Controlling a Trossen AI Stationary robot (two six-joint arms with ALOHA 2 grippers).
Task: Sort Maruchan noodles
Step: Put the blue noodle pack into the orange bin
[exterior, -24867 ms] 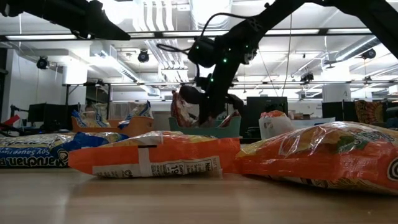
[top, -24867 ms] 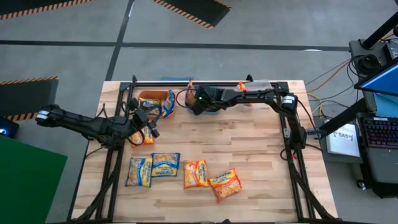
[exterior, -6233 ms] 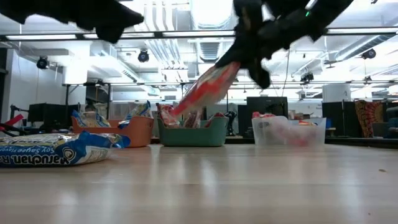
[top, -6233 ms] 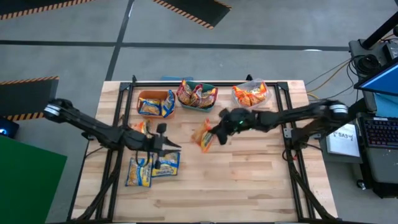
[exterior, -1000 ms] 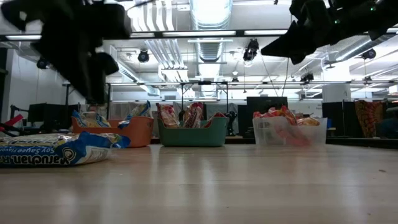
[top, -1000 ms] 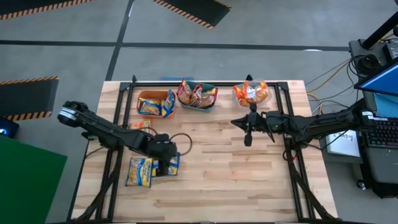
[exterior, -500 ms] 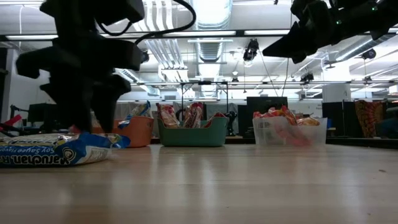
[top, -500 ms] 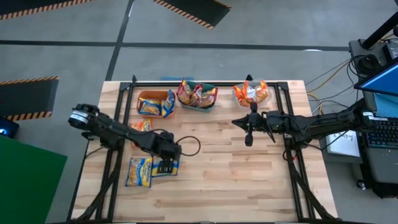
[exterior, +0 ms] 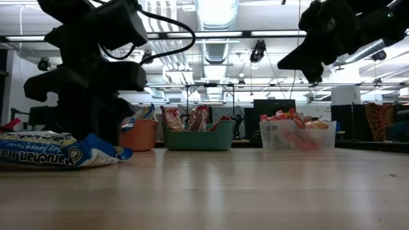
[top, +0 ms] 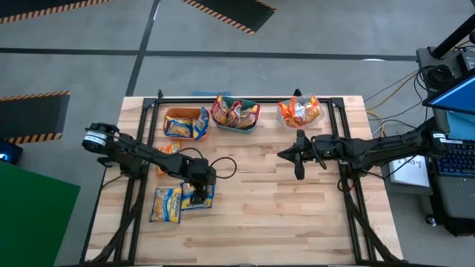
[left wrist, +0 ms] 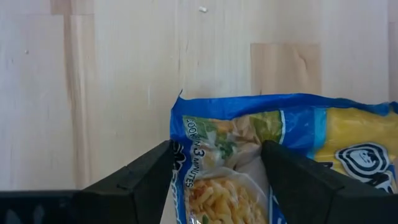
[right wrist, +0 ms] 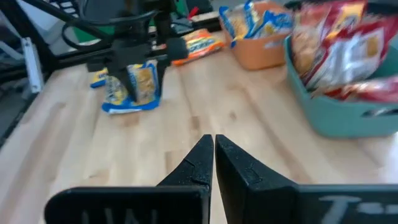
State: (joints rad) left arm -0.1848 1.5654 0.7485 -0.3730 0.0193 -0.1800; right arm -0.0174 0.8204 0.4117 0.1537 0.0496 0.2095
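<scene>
Two blue-and-yellow noodle packets (top: 180, 200) lie flat on the table (top: 297, 215) at its left front. The left pincer (top: 197, 192) stands over the right one (left wrist: 273, 155), fingers spread either side of its end, not clamping it. The right pincer (top: 299, 172), clenched and empty, hangs above mid-table, near the clear bin (top: 300, 113).

Both arms are dark, nearly black, built of slim jointed links. The left arm (top: 141, 156) ends at a pale round joint cap near its base, with a black cable looping beside its wrist. The right arm (top: 364, 147) shows thin cables alongside.
</scene>
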